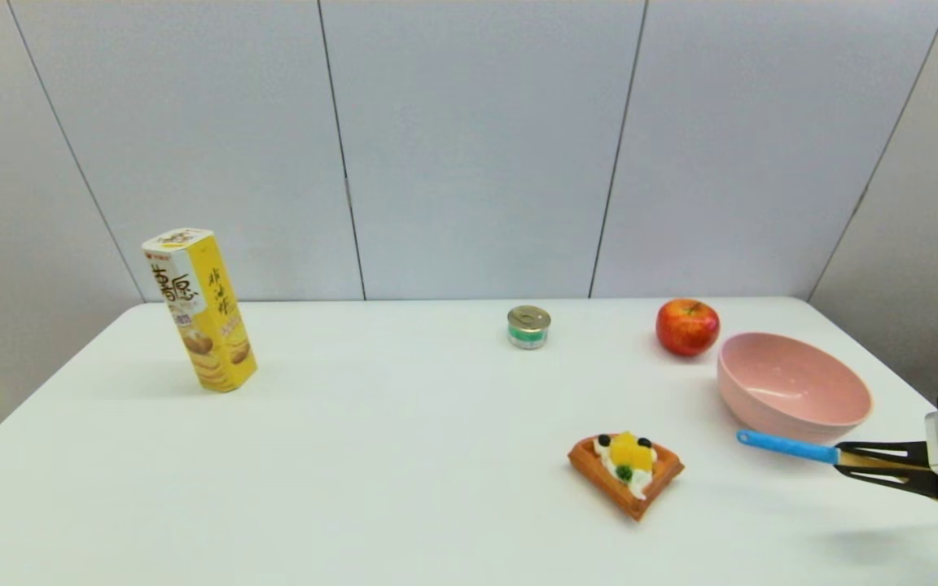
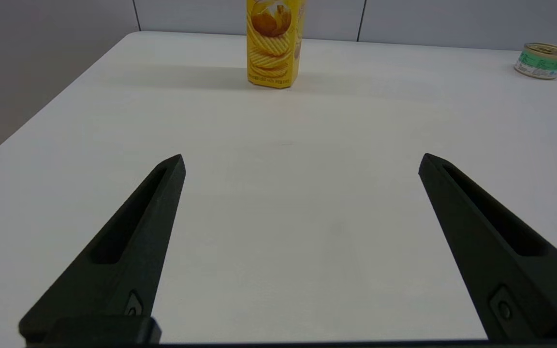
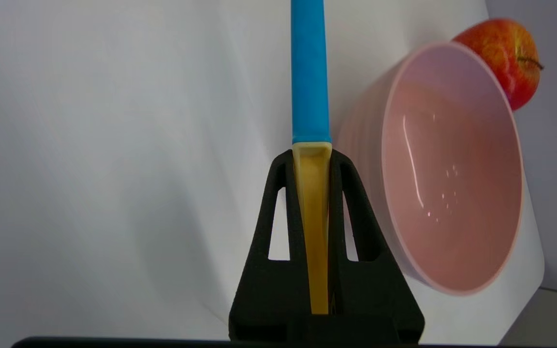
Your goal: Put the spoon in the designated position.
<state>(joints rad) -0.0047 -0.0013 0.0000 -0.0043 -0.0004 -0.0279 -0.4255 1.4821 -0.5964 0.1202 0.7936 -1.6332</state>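
The spoon (image 1: 786,446) has a bright blue handle and a pale yellow neck. My right gripper (image 1: 842,456) is shut on the yellow neck and holds the spoon level above the table, handle pointing left, just in front of the pink bowl (image 1: 793,396). In the right wrist view the spoon (image 3: 310,72) stands out past the gripper (image 3: 311,157), with its yellow part clamped between the fingers and its oval bowl hidden. My left gripper (image 2: 301,163) is open over bare white table near the front left and is out of the head view.
A red apple (image 1: 687,326) sits behind the pink bowl. A waffle with fruit (image 1: 625,473) lies left of the spoon. A small tin (image 1: 528,326) stands at the middle back and a yellow snack box (image 1: 199,308) at the back left. The table's right edge runs close by the right arm.
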